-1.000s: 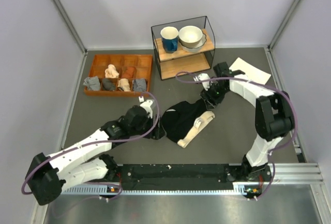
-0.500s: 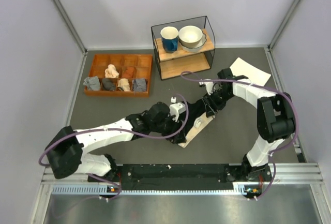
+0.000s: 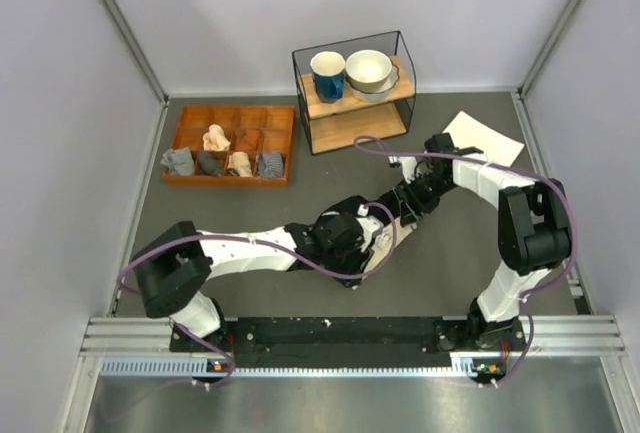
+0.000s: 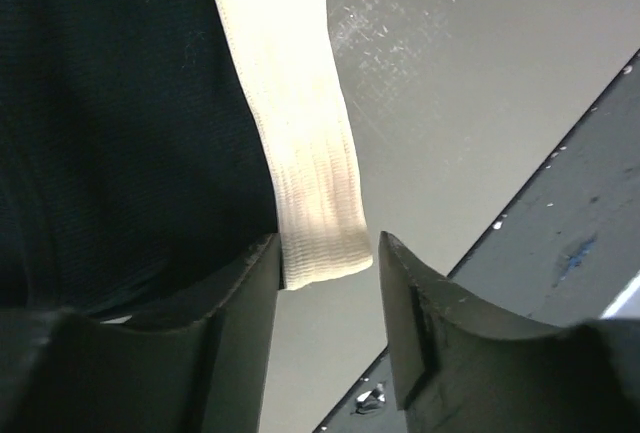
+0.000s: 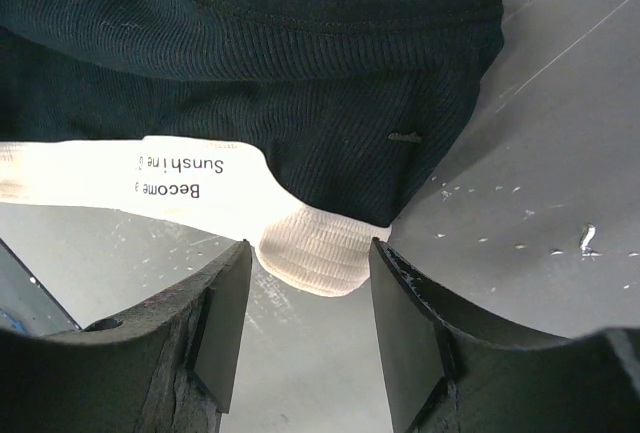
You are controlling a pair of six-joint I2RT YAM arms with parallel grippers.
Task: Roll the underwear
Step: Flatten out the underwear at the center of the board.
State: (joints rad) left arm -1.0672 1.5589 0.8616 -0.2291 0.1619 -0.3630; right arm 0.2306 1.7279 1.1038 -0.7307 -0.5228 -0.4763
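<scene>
The underwear [image 3: 385,241] lies mid-table, mostly hidden under my left arm in the top view. In the left wrist view its black fabric [image 4: 120,123] is at the left, and the near end of its cream waistband [image 4: 300,133] lies between the tips of my open left gripper [image 4: 328,248], also visible in the top view [image 3: 360,258]. In the right wrist view the black fabric [image 5: 280,73] fills the top. The folded far end of the lettered waistband [image 5: 310,243] sits between the fingers of my open right gripper [image 5: 309,253], which the top view [image 3: 400,208] shows too.
A wooden tray [image 3: 232,115] with small rolled garments stands at the back left. A wire shelf [image 3: 355,128] with a blue mug and bowls is at the back. A white sheet [image 3: 485,135] lies at the right. The black base rail [image 3: 340,333] runs along the near edge.
My left arm has swung right across the underwear, bringing its gripper to the waistband's near end. My right gripper has stayed at the far end, shifting only slightly.
</scene>
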